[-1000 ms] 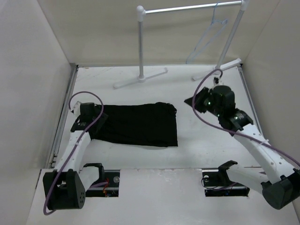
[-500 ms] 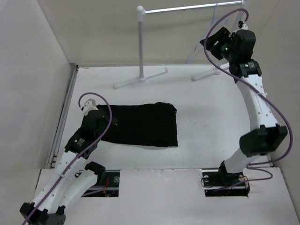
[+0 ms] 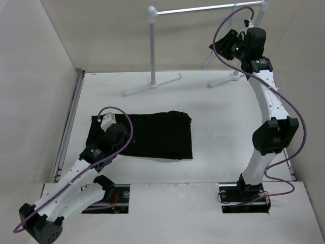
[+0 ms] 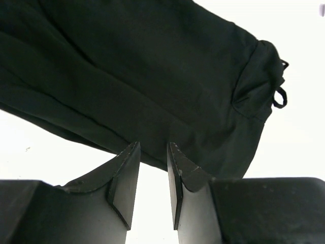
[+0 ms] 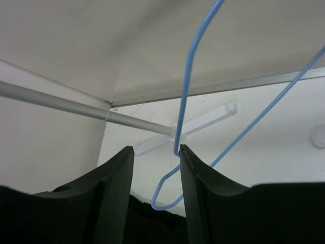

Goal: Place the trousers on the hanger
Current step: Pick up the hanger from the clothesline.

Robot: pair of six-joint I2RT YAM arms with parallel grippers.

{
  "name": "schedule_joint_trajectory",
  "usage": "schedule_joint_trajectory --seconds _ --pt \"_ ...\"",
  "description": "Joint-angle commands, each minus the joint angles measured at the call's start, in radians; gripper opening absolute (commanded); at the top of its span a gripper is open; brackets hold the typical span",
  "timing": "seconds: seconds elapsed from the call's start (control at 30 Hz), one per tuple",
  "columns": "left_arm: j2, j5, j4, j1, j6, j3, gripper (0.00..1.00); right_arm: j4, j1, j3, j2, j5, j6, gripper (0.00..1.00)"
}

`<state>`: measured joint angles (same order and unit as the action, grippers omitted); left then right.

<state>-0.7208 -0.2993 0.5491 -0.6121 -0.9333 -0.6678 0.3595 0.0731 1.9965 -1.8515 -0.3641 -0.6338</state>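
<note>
The black trousers (image 3: pixel 157 134) lie folded flat on the white table, drawstring waist at the right. My left gripper (image 3: pixel 121 136) hovers over their left part; in the left wrist view it (image 4: pixel 153 152) is open by a narrow gap, empty, just above the trousers (image 4: pixel 152 76) near their near edge. The pale-blue wire hanger (image 3: pixel 208 60) hangs from the rack rail at the back right. My right gripper (image 3: pixel 224 44) is raised beside it. In the right wrist view it (image 5: pixel 154 152) is open, and the hanger (image 5: pixel 190 71) wire runs down against the right finger's tip, its lower corner between the fingers.
The white tubular rack (image 3: pixel 152 46) stands at the back with two posts on cross feet and a rail (image 3: pixel 203 8) on top; one of the posts also shows in the right wrist view (image 5: pixel 61 101). Pale walls enclose the table on the left, back and right.
My right arm has risen from the table to the hanger on the rail and then shifted slightly left. My left arm has moved right over the trousers' left part.
</note>
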Motion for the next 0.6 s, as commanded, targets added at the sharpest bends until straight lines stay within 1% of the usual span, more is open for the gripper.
schedule_joint_trajectory --seconds 0.0,0.1,0.2,0.37,0.4,0.5,0.57 --pt "0.003 -0.032 -0.032 -0.008 -0.039 0.013 0.26 -0.09 0.004 0.047 -0.014 -0.052 0.017 0.44" --pt "0.009 -0.032 -0.032 -0.008 -0.042 0.016 0.26 -0.102 0.007 0.042 -0.034 -0.049 0.022 0.43" --pt "0.012 -0.032 -0.032 -0.008 -0.045 0.016 0.26 -0.103 0.011 0.041 -0.052 -0.036 0.023 0.45" --pt "0.012 -0.032 -0.032 -0.008 -0.05 0.014 0.26 -0.128 0.014 0.044 -0.072 -0.036 0.026 0.43" --pt "0.011 -0.032 -0.032 -0.01 -0.052 0.016 0.26 -0.134 0.014 0.045 -0.075 -0.039 0.023 0.4" --pt "0.009 -0.032 -0.032 -0.011 -0.062 0.022 0.26 -0.151 0.021 0.045 -0.077 -0.052 0.022 0.24" --pt "0.009 -0.032 -0.035 -0.011 -0.065 0.025 0.26 -0.16 0.027 0.039 -0.065 -0.052 0.028 0.18"
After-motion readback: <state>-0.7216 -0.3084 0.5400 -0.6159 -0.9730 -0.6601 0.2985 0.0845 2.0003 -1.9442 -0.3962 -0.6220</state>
